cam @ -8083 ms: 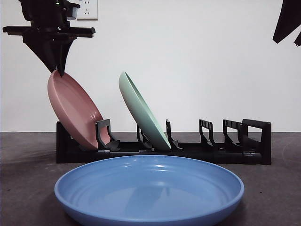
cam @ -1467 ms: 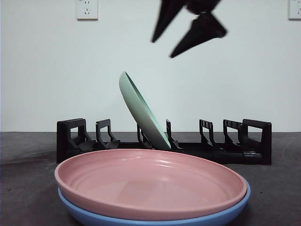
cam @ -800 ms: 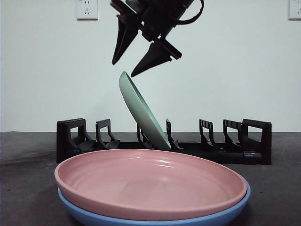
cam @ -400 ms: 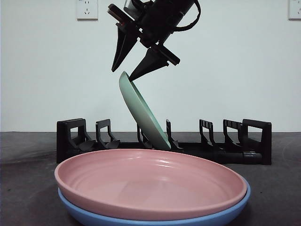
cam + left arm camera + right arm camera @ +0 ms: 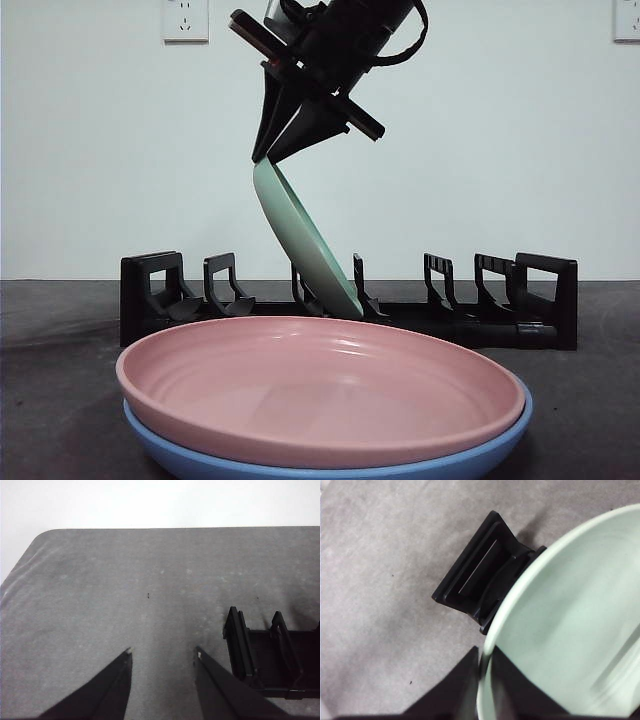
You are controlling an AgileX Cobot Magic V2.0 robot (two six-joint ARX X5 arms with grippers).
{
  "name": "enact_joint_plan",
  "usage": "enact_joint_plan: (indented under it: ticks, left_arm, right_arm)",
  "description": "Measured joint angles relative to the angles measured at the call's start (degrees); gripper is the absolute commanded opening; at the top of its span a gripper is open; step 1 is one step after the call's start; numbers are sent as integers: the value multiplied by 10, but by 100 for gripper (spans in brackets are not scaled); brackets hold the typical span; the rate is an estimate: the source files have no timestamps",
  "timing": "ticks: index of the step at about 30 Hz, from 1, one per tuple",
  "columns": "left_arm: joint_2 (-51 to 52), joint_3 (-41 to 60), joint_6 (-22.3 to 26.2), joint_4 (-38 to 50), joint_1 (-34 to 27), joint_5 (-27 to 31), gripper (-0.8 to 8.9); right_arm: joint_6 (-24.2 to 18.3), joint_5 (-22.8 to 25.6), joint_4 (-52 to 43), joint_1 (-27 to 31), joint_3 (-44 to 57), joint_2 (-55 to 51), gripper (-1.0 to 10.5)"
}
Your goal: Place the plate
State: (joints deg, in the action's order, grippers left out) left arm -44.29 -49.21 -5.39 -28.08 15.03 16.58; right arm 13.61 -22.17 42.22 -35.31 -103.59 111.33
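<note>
A pale green plate leans tilted in a slot of the black dish rack. My right gripper comes down from above and is shut on the top rim of this plate. In the right wrist view the two jaws pinch the green plate's rim at my right gripper, with the rack below it. My left gripper hangs open over bare table beside the rack's end, holding nothing.
A pink plate lies stacked flat on a blue plate at the table's front, close to the camera. The rack's other slots hold nothing. A wall with sockets stands behind the table.
My right gripper has lowered onto the green plate's top rim and its jaws have closed on it. The plates have not moved in the last second.
</note>
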Motion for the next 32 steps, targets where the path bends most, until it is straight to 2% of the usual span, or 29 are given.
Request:
enact_joint_plan:
  ticks: [7,15,24,28,32]
  left_arm:
    - [0,0,0,0,0,0,195]
    - [0,0,0,0,0,0,195]
    - [0,0,0,0,0,0,195]
    - [0,0,0,0,0,0,195]
    - [0,0,0,0,0,0,195]
  right_arm:
    - [3,-6,4,0,0,0,14]
    - [4,-42,4,0,-1,-4,14]
    - [0,-50,4,-3,-5,-75,14]
    - [-11,-66,15,-3,-5,-104,14]
    - [-38,-53,50,-11,-5,-137,14]
